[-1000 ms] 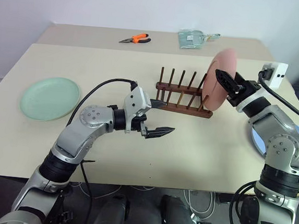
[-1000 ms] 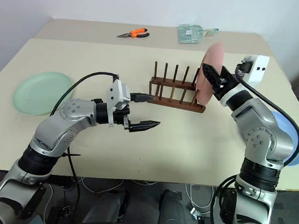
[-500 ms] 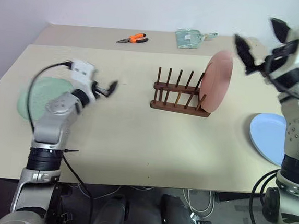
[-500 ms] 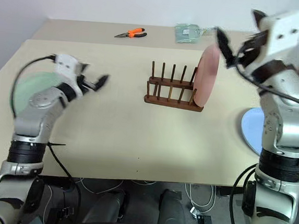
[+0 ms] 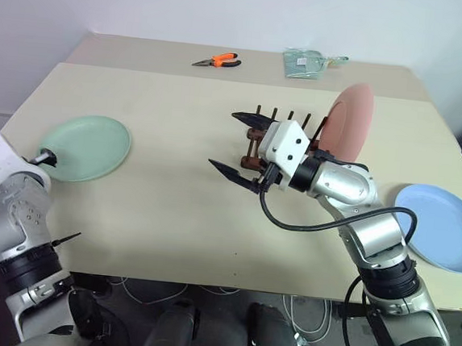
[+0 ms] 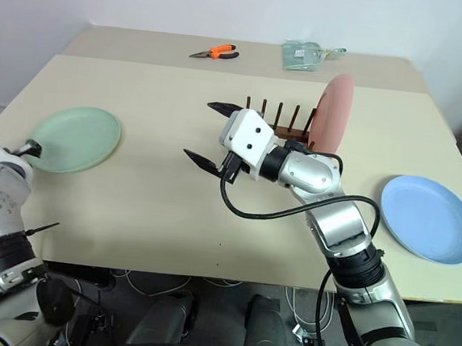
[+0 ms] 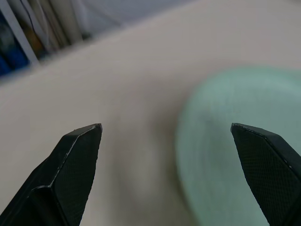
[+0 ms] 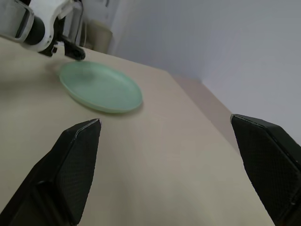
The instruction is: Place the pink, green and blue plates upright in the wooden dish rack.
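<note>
The pink plate (image 5: 349, 119) stands upright at the right end of the wooden dish rack (image 5: 288, 121), whose pegs are partly hidden behind my right arm. My right gripper (image 5: 237, 145) hangs open and empty in front of the rack's left end, pointing left. At the table's left, the green plate (image 5: 83, 147) lies flat. My left gripper (image 5: 42, 156) is at its near left rim, and its fingers (image 7: 75, 160) stand wide open above the plate's edge (image 7: 235, 141). The blue plate (image 5: 441, 226) lies flat at the right edge.
Orange-handled pliers (image 5: 216, 60) and a clear packet (image 5: 309, 62) lie on the far table behind the seam. The right wrist view looks across bare tabletop to the green plate (image 8: 101, 87) and my left gripper (image 8: 70, 49).
My right gripper let go of the pink plate, which stays in the rack, and swung left in front of it. My left arm swept left to the green plate.
</note>
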Robot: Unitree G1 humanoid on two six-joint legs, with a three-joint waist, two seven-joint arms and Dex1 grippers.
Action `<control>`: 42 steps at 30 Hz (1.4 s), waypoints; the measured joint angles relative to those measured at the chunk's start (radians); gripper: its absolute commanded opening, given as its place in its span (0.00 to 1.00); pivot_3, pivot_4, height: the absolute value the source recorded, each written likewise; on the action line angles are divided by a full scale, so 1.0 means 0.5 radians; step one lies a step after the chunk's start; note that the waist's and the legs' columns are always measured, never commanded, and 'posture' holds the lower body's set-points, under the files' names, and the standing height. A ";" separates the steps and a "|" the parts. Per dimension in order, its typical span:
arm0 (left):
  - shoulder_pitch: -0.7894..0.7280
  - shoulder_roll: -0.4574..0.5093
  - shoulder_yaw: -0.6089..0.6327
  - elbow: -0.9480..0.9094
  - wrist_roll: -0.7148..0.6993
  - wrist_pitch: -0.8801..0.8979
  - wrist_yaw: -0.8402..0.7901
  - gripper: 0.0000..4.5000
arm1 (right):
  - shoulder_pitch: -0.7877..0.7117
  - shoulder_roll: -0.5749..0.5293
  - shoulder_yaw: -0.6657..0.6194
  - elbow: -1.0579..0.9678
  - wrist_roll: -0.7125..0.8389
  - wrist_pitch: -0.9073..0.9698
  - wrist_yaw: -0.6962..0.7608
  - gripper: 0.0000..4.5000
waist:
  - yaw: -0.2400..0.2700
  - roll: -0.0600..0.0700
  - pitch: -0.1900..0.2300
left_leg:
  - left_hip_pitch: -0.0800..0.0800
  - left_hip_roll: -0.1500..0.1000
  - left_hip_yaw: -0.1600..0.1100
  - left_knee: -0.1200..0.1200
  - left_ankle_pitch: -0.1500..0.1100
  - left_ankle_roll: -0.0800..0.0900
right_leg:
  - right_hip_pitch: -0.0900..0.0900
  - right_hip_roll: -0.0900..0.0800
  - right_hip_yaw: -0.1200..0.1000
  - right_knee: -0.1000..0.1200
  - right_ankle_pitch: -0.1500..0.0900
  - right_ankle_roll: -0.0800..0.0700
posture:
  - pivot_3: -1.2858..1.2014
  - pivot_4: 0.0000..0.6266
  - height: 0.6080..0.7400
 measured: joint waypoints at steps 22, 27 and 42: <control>-0.466 0.009 -0.793 -0.240 -0.316 -0.315 -0.672 0.01 | -0.026 -0.057 0.088 0.107 -0.573 -0.268 -0.062 1.00 | -0.014 -0.004 0.002 | 0.000 0.001 0.004 -0.003 0.001 -0.003 | -0.002 0.002 0.001 -0.002 0.000 -0.001 | 0.52 0.24 1.00; -0.606 -0.059 -1.002 -0.351 -0.403 -0.298 -0.750 0.01 | -0.249 -0.074 0.156 0.450 -0.998 -0.540 -0.259 1.00 | -0.058 -0.002 0.003 | 0.001 0.002 0.005 -0.006 0.002 -0.003 | -0.003 0.003 0.002 0.000 0.000 -0.002 | 0.52 0.24 1.00; -0.640 -0.274 -0.919 -0.419 -0.654 -0.217 -0.576 0.56 | -0.332 -0.040 0.204 0.764 -1.453 -0.828 -0.500 0.00 | -0.045 -0.003 0.004 | -0.001 0.001 0.004 -0.004 0.002 -0.003 | -0.003 0.002 0.004 -0.002 0.001 -0.002 | 0.52 0.24 1.00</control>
